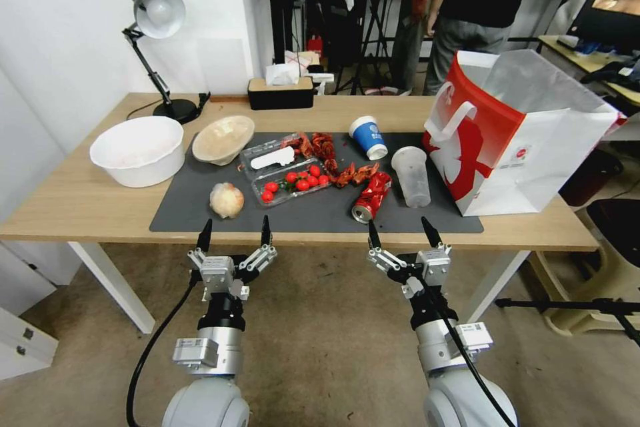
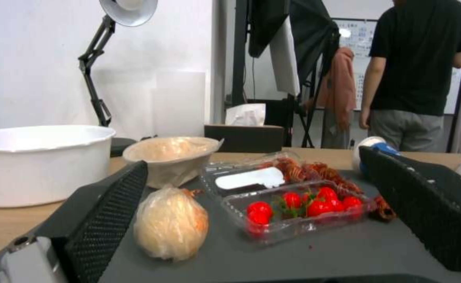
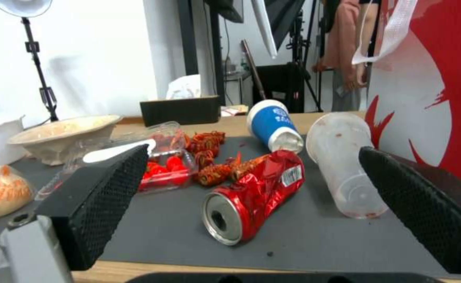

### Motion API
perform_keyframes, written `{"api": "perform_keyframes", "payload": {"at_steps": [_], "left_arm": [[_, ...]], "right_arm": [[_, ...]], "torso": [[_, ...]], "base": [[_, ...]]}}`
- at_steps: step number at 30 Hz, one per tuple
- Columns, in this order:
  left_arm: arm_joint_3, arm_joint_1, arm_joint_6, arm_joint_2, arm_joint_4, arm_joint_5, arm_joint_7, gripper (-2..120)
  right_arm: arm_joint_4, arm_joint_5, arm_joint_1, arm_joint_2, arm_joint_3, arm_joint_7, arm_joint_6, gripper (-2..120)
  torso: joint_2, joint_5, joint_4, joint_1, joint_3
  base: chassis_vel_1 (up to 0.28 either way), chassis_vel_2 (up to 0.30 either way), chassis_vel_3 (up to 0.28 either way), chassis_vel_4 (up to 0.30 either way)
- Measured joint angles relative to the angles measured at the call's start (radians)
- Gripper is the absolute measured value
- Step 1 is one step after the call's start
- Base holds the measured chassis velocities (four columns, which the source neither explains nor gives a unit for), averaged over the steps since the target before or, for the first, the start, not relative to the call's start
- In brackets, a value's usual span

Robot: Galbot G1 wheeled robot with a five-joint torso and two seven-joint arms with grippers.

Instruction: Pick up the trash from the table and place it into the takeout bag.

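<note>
Light-wood surface [image 1: 87, 203] with a dark grey mat carries the trash: a crushed red drink can [image 1: 371, 196] lying beside a tipped clear plastic cup [image 1: 412, 175], a blue-and-white paper cup [image 1: 369, 137] farther back, a pale wrinkly ball [image 1: 227, 199] near the left, a beige shallow bowl [image 1: 223, 139] behind it. At the right stands the red-and-white paper takeout bag [image 1: 513, 137], mouth open. Both the left tool [image 1: 235, 233] and right tool [image 1: 402, 233] hover at the near edge, spread wide, holding nothing.
</note>
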Motion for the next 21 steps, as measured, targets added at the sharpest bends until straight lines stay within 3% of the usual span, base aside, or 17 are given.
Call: {"api": "perform_keyframes", "payload": {"at_steps": [21], "left_arm": [[-0.024, 0.036, -0.034, 0.015, -0.001, 0.029, 0.029, 100]], "right_arm": [[-0.028, -0.004, -0.008, -0.033, 0.033, 0.016, 0.000, 100]], "torso": [[0.000, 0.0002, 0.0000, 0.000, 0.000]], "base": [[0.000, 0.000, 0.000, 0.000]]}}
